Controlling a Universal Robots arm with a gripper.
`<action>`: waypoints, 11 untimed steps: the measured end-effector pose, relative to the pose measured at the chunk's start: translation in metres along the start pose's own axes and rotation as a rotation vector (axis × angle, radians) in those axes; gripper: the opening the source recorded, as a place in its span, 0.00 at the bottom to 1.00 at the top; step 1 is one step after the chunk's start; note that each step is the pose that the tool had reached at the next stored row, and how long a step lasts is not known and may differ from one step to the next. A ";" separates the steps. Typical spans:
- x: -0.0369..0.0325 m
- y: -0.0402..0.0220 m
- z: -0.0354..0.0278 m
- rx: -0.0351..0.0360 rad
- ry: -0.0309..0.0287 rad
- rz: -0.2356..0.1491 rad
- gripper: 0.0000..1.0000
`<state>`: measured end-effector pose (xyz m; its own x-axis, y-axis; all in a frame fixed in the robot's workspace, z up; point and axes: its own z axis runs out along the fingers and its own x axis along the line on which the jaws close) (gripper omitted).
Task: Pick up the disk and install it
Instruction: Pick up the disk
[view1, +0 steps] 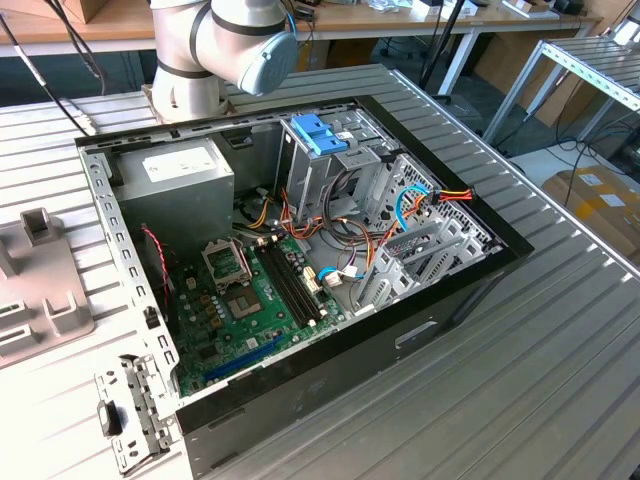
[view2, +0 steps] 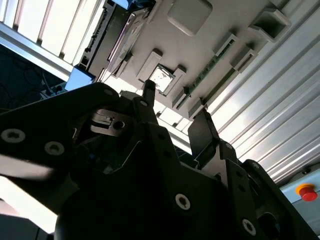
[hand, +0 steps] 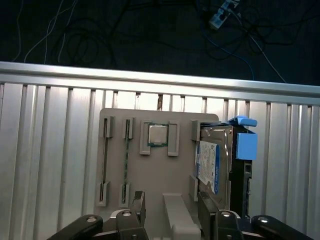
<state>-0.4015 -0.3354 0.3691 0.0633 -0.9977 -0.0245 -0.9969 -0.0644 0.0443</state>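
Observation:
The disk (hand: 216, 162) stands on edge in a slot at one end of a grey parts tray (hand: 115, 150). Its white and blue label faces the tray's middle, and light-blue trim (hand: 245, 142) runs along its outer side. In the second wrist view the disk (view2: 117, 32) appears as a dark slab beyond the fingers. My gripper (hand: 172, 207) hovers over the tray's near edge, open, with nothing held. Its black fingers (hand: 137, 205) straddle a raised grey block of the tray, and the disk lies off to one side of them. The gripper (view2: 175, 107) is also seen over the tray in the second wrist view.
The tray also holds a processor chip (hand: 158, 134) and two memory sticks (hand: 104, 160). In the exterior view an open computer case (view1: 300, 260) lies on the ribbed metal table, with a drive cage and blue latch (view1: 318, 133), a grey power supply (view1: 180, 175) and a green motherboard (view1: 250, 300). The tray (view1: 45, 290) is at the exterior view's left.

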 end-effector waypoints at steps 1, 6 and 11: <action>-0.0001 -0.0001 0.0002 0.0001 -0.0001 0.000 0.54; -0.0041 -0.0003 0.0015 0.0000 0.0000 0.000 0.54; -0.0118 -0.0009 0.0030 0.0000 0.0000 0.000 0.54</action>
<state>-0.4015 -0.3235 0.3664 0.0632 -0.9977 -0.0244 -0.9969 -0.0643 0.0443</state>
